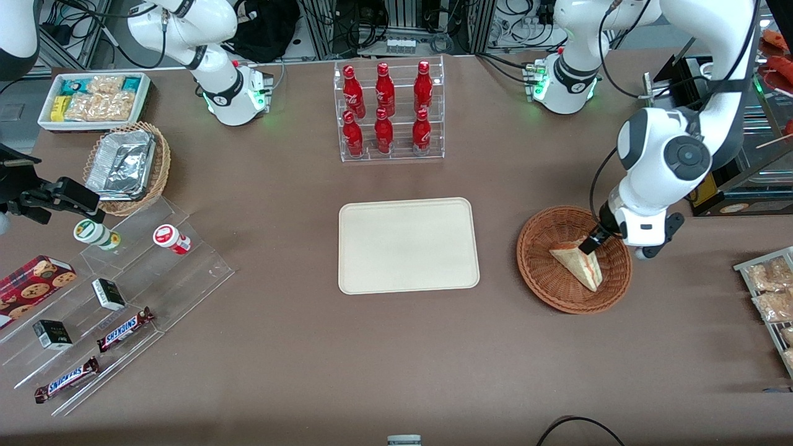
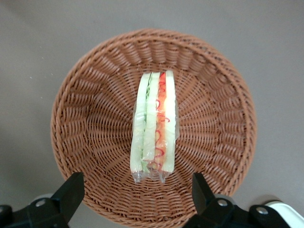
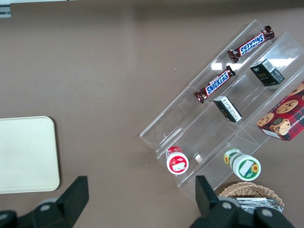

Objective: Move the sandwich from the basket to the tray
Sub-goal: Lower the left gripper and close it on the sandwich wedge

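1. Gripper (image 2: 137, 194): fingers spread wide, nothing between them. It hangs well above the basket (image 1: 539, 272), over the part of the rim farther from the front camera. In the wrist view both fingertips (image 2: 71, 187) frame the sandwich's end with clear gaps to either side; no contact visible.
2. Sandwich (image 1: 579, 263): triangular wedge in clear wrap, lying in the middle of the basket (image 2: 90, 123). In the wrist view the sandwich (image 2: 154, 128) shows its cut edge up, with green, red and orange filling layers between pale bread slices.
3. Basket: round, reddish-brown wicker, on the table (image 1: 396, 359) toward the working arm's end. Bare wicker floor shows all round the sandwich; it does not touch the wall.
4. Tray (image 1: 407, 244): cream, rectangular, rounded corners, flat at the table's middle with nothing on it. Well apart from the basket; bare table between them.
5. Surroundings: rack of red bottles (image 1: 387, 111) stands farther from the front camera than the tray, apart from it. Open table lies nearer the camera than both tray and basket.
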`<state>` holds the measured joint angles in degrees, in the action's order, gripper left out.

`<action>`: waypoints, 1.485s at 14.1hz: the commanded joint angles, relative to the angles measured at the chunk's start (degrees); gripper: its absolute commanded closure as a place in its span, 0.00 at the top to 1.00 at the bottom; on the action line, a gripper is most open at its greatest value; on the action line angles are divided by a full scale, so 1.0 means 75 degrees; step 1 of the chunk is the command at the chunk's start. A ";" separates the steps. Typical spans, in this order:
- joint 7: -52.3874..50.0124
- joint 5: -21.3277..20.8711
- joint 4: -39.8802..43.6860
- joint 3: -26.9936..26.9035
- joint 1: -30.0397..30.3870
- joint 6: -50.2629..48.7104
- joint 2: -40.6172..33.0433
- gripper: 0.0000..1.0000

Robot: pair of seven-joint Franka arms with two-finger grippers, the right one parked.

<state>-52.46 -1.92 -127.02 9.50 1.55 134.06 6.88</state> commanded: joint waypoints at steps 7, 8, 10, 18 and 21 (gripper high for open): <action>-0.0060 0.0010 0.0062 0.0069 0.0005 0.0781 0.0770 1.00; -0.0060 0.0010 0.0073 0.0080 0.0005 0.0945 0.0875 1.00; -0.0060 0.0010 0.0259 0.0081 0.0016 0.1017 0.1121 1.00; 0.0374 -0.0013 0.0635 0.0022 0.0028 0.0725 0.1158 0.13; 0.0374 -0.0013 0.1826 0.0034 -0.0030 -0.1354 0.0923 0.13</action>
<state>-50.50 -1.95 -119.50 9.76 1.59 133.57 15.60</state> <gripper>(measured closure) 0.811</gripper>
